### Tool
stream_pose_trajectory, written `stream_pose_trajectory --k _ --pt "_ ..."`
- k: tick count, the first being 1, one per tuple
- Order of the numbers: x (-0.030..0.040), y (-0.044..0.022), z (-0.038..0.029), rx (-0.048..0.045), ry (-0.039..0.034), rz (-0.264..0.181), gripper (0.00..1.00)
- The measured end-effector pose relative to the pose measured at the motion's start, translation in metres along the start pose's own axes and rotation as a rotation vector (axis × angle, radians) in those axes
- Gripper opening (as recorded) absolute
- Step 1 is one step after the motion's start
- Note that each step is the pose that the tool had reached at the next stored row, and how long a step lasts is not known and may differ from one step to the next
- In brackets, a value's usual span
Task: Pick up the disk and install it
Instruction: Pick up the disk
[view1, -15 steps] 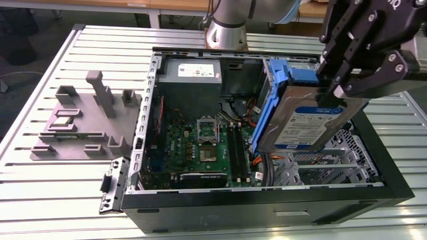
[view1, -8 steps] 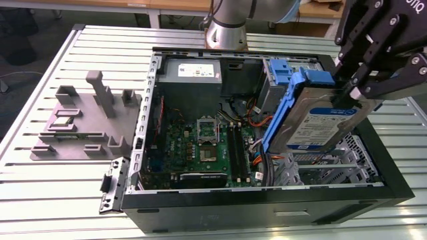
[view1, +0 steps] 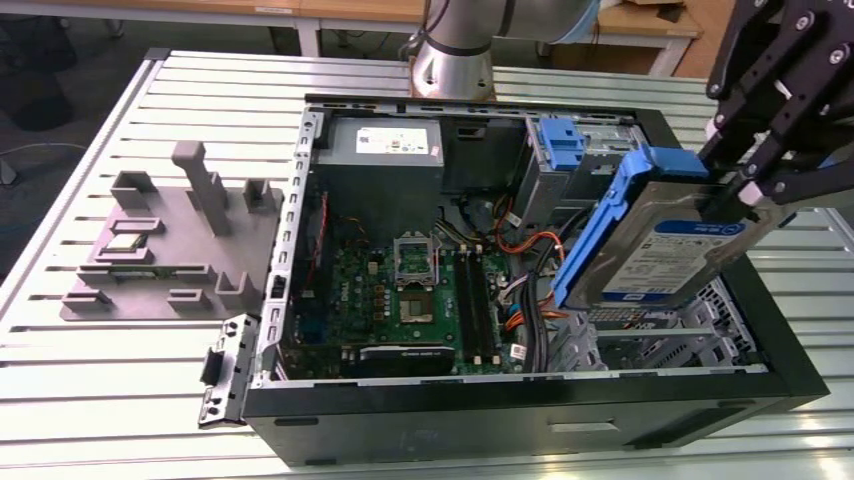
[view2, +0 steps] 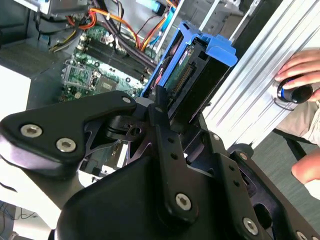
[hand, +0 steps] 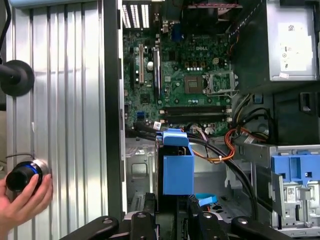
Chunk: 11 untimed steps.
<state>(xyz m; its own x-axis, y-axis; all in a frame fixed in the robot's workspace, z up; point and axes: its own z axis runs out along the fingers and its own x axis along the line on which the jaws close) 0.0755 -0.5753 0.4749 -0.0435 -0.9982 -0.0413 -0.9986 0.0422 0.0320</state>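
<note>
The disk (view1: 667, 240), a silver hard drive with a white-and-blue label in a blue carrier frame, hangs tilted over the open computer case (view1: 534, 420), at the exterior view's right. My gripper (view1: 741, 190) is shut on its upper end. Its lower end points down at the metal drive cage (view1: 654, 340). The second wrist view shows the disk (view2: 192, 65) edge-on beyond the black fingers (view2: 162, 107). In the first wrist view its blue frame (hand: 176, 165) stands just beyond my gripper (hand: 172, 220), over the cage floor.
Inside the case lie the green motherboard (view1: 400, 300), a grey power-supply box (view1: 380, 150), orange and black cables (view1: 527, 250) and a blue latch piece (view1: 561, 140). A grey fixture (view1: 160, 250) sits on the slatted table. A person's hand (hand: 22, 192) holds a knob beside the case.
</note>
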Motion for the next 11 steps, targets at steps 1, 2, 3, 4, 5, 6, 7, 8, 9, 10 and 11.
stream_pose_trajectory --k 1,2,3,4,5,6,7,8,9,10,11 --pt "-0.0001 -0.0025 0.0008 -0.0007 0.0001 -0.002 0.35" --pt "-0.0001 -0.005 0.0016 -0.0015 0.0004 -0.004 0.35" --pt "-0.0002 -0.0071 0.0025 -0.0022 0.0003 -0.007 0.35" --pt "-0.0004 -0.0129 0.0048 -0.0038 0.001 -0.02 0.35" --pt "-0.0003 -0.013 0.0049 -0.0039 0.0014 -0.021 0.35" --pt "-0.0003 -0.013 0.0049 -0.004 0.0016 -0.021 0.35" --pt "-0.0003 -0.013 0.0049 -0.004 0.0017 -0.021 0.35" --pt "-0.0003 -0.0131 0.005 -0.004 0.0016 -0.021 0.35" --pt "-0.0003 -0.0131 0.005 -0.004 0.0016 -0.021 0.35" --pt "-0.0004 -0.0138 0.005 -0.004 0.0017 -0.022 0.35" --pt "-0.0004 -0.0148 0.0052 -0.0041 0.0017 -0.024 0.35"
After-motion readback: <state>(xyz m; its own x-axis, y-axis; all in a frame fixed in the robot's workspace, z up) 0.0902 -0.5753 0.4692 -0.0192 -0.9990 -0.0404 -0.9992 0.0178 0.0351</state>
